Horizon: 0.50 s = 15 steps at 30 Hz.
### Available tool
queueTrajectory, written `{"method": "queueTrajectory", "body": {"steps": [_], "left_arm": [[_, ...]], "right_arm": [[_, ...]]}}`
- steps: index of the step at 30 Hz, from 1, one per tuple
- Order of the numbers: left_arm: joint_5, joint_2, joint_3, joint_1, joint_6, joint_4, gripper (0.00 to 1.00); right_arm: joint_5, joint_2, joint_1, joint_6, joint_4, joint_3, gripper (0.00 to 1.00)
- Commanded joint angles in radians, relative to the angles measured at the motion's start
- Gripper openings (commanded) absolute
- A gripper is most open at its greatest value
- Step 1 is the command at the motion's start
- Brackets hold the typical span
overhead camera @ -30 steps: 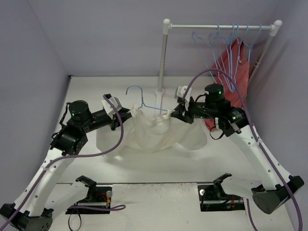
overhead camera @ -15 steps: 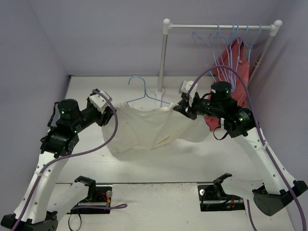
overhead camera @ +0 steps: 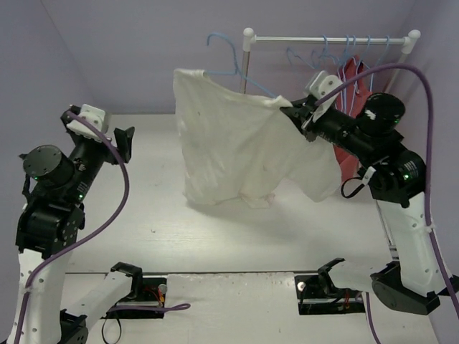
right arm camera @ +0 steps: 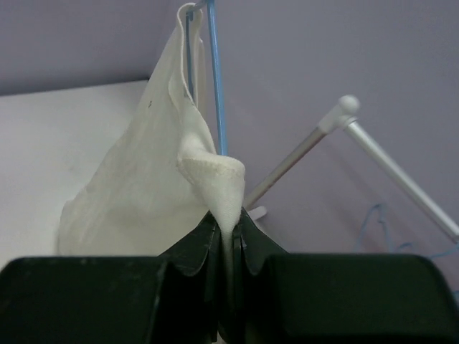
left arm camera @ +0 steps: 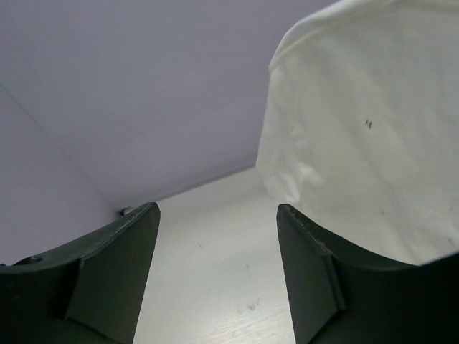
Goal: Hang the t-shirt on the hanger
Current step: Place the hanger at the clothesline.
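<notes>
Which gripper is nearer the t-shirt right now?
Right. The right gripper is clamped on the t-shirt at its upper edge, holding it off the table. The left gripper stands open, apart from the cloth, off to its left.

The lower wire of the hanger [right arm camera: 216,79] was covered by the t-shirt [overhead camera: 237,150]. In the left wrist view, the t-shirt was cut off by the top and right edges. The red garment [overhead camera: 356,80] was largely hidden behind the right arm [overhead camera: 380,136].
</notes>
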Motion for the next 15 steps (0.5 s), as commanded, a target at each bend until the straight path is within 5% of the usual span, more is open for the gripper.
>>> {"method": "queueTrajectory", "body": {"steps": [1,15], "left_arm": [[-0.076,-0.008,0.087,0.007,-0.042,0.012,0.67],[-0.009,-0.014,-0.030,0.007,-0.151,0.005,0.71]], "right_arm": [[0.119,-0.034,-0.004,0.018,0.141,0.109,0.00],[0.427,-0.385,-0.004,0.161,0.135,-0.367,0.00]]}}
